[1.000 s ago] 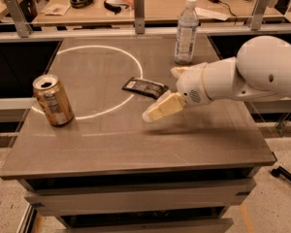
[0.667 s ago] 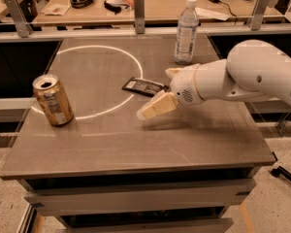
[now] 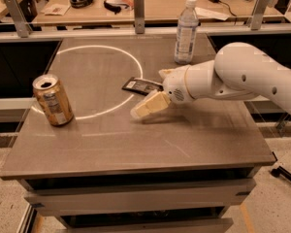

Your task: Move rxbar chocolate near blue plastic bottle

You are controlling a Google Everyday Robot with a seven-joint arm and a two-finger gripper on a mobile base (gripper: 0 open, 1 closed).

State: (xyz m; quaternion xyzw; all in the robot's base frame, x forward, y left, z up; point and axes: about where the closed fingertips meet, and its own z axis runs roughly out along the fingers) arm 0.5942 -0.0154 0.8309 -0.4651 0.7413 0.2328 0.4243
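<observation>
Plainly, the tall clear plastic water bottle with a white cap and pale bluish label (image 3: 186,33) stood upright toward the far edge of the flat grey-brown table top (image 3: 136,149). The flat dark brown rxbar chocolate wrapper with a pale label patch (image 3: 139,86) lay flat on the table, nearer the camera than the bottle and to its left, apart from it and crossing the thin white ring marked on the surface (image 3: 101,113). The two-finger gripper (image 3: 148,94) on the bulky white robot arm (image 3: 252,76) sat low over the table, in front of the bottle and slightly to its left, at the wrapper's right end. It was released rather than clenched: one cream-coloured finger (image 3: 150,105) slanted down on the camera side of the wrapper, the other showed as a short stub (image 3: 166,73) on the bottle side, and the wrapper's end lay between them. Whether either finger touched the wrapper could not be told. The arm reached in from the right, passing in front of the bottle without touching it. The dented gold drink can with an open top (image 3: 52,100) stood upright far to the left of the bottle and nearer the camera, at the ring's left edge.
</observation>
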